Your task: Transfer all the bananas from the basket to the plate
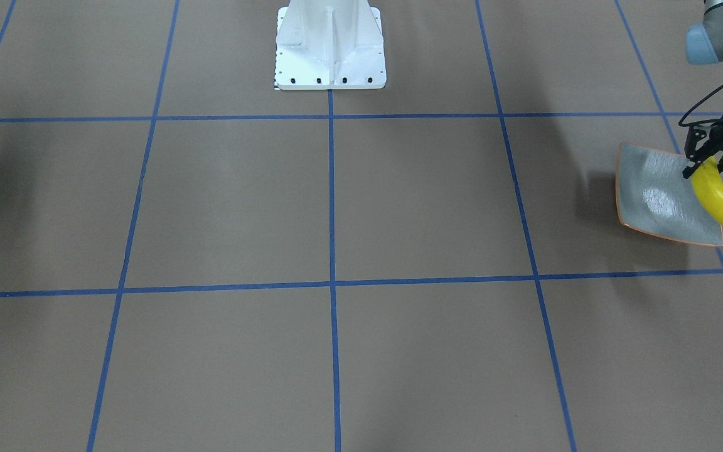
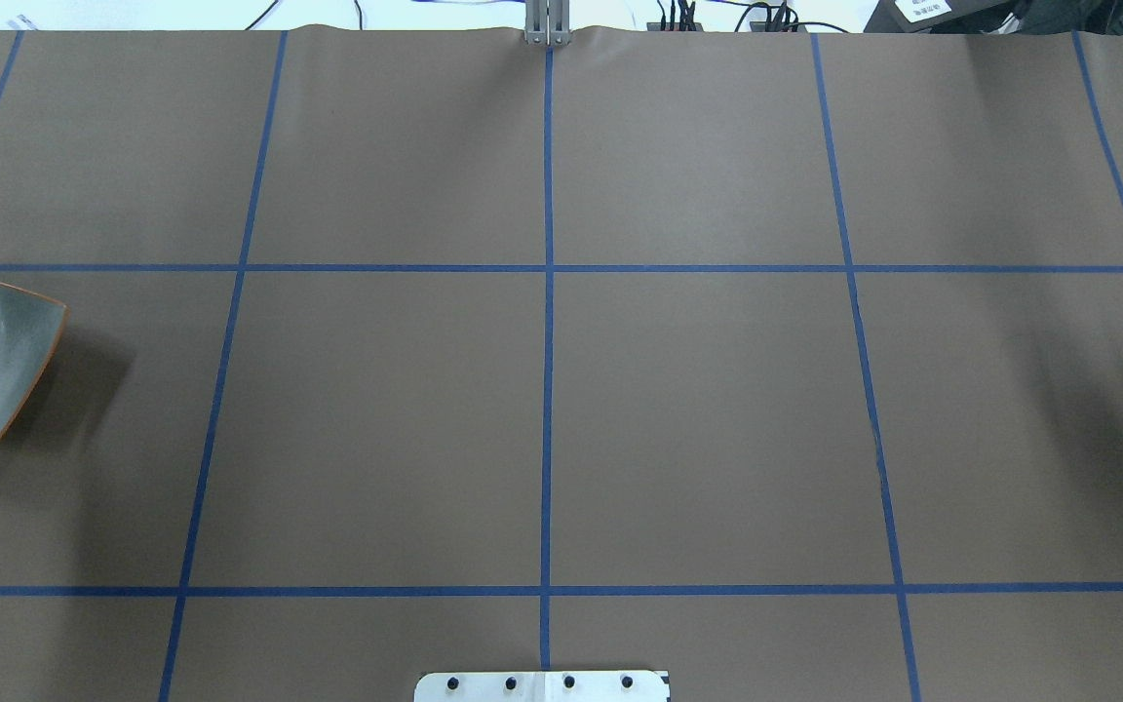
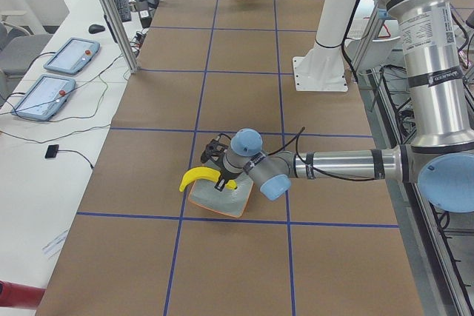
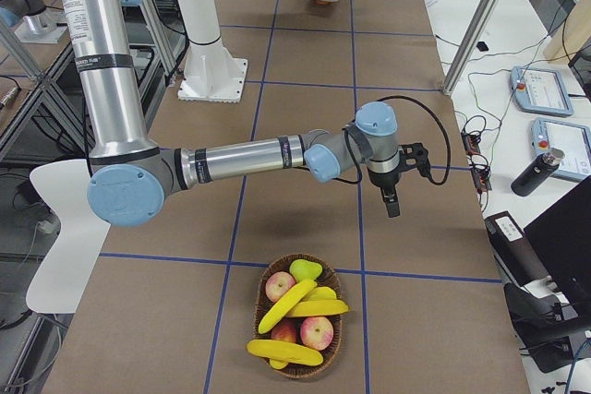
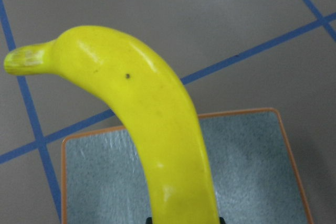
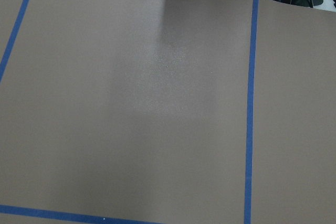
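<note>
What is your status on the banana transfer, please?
Left gripper shut on banana, over plate. Right gripper state unclear. Three bananas in basket. Nothing in the way.

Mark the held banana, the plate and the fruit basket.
held banana (image 1: 719, 198), front-facing view, mid-body.
plate (image 1: 647, 188), front-facing view, bare grey floor.
fruit basket (image 4: 336, 343), right-side view, wicker rim.
</note>
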